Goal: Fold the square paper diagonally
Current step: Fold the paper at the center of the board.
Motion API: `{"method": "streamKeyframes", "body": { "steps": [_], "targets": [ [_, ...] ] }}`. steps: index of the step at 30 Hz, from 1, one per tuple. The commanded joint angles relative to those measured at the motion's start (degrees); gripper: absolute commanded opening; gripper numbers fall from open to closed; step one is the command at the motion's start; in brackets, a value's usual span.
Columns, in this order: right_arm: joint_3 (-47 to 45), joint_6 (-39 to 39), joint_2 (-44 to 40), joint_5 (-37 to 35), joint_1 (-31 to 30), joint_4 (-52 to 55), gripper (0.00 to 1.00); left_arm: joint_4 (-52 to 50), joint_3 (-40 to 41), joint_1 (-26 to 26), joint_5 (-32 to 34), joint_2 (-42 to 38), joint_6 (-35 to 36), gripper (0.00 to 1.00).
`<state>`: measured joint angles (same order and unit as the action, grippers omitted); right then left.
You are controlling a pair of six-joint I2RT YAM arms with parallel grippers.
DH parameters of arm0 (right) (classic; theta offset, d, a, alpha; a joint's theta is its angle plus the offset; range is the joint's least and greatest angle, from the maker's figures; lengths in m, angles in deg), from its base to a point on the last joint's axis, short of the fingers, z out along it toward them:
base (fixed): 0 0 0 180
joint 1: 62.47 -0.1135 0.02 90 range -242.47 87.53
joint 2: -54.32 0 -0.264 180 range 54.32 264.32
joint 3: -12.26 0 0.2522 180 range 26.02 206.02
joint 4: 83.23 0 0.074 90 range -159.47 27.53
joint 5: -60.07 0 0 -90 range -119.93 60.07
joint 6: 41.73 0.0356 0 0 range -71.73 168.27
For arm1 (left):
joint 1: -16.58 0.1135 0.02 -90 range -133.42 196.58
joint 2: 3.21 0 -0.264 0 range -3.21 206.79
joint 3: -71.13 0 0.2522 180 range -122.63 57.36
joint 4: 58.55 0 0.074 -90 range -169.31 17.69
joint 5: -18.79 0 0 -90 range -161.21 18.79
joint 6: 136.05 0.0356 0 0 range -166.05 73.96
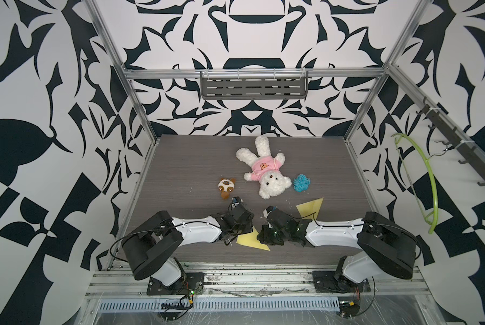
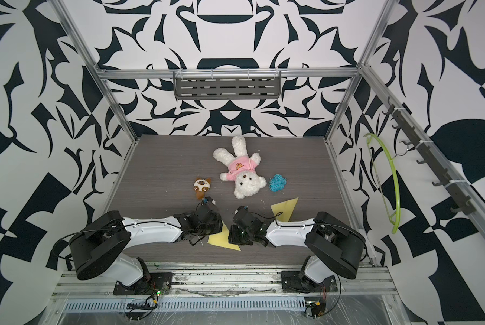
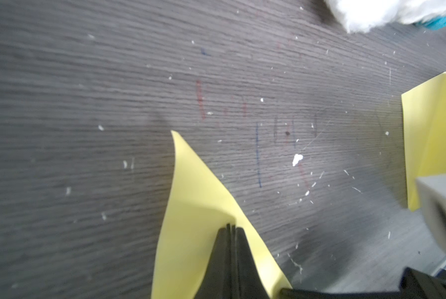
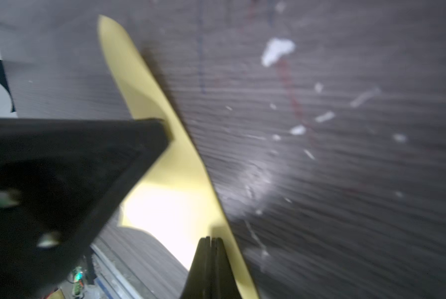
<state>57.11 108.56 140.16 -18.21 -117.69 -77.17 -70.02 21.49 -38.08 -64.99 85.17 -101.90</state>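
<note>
The yellow square paper [image 1: 251, 241] lies near the table's front edge between my two wrists, and it also shows in a top view [image 2: 221, 240]. In the left wrist view the paper [image 3: 198, 207] curls up, one pointed corner raised off the table. My left gripper [image 3: 231, 226] is shut, its tips resting on the sheet, with no paper showing between the jaws. My right gripper [image 4: 211, 238] is also shut, tips on the paper [image 4: 170, 186] close to its edge. The left gripper's black body [image 4: 61, 181] sits just beside it.
A second yellow paper [image 1: 311, 209], creased, lies behind the right arm. Further back are a white teddy bear in a pink shirt [image 1: 263, 171], a small brown-and-white plush [image 1: 226, 188] and a blue yarn ball [image 1: 301, 183]. A green hanger [image 1: 429, 180] hangs on the right wall.
</note>
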Motion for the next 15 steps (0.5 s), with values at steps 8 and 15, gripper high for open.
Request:
{"method": "streamKeyframes", "body": {
  "steps": [8, 15],
  "targets": [
    [-7.93, 2.86, -1.64, -1.88, -0.27, -1.87, 0.00, -9.31, 1.69, 2.79, -0.09, 3.73, 0.70, 0.00],
    [-12.08, 4.66, -2.92, -3.31, -2.50, -2.26, 0.00, -9.07, -0.26, 7.49, -1.29, 4.56, 4.57, 0.00]
  ]
}}
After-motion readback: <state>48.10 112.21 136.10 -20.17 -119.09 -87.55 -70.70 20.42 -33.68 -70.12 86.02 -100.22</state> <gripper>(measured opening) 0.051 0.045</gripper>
